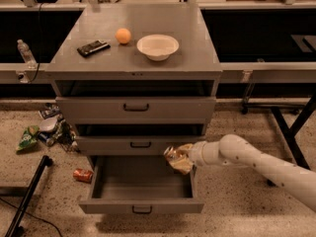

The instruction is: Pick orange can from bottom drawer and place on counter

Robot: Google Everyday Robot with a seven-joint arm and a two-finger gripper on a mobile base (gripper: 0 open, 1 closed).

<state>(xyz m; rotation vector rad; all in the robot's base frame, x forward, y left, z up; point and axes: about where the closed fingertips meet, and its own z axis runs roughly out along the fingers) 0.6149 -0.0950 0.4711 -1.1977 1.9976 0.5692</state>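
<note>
Nearest, the bottom drawer (140, 182) stands pulled open, its tray lying below and to the left of the fingers (185, 162). Just above its right rear corner hangs the gripper (177, 158) at the end of the pale arm that reaches in from the right. The fingers look clamped on the orange can (172, 154), whose shiny end points left; the can hangs clear of the tray, level with the front of the middle drawer (140, 144). So the picking step appears done, and the carry to the counter (190, 53) is the step in hand. Above the fingers the top drawer (136, 107) is closed, and the counter's front edge juts out above that. The next move is to keep raising the can, keeping it clear of that edge. Farther up and to the left of the fingers, the surface carries a white bowl (158, 46), an orange ball (123, 35) and a flat black object (93, 47). The bare stretch right of the bowl looks the easiest landing spot, directly above the fingers.
</note>
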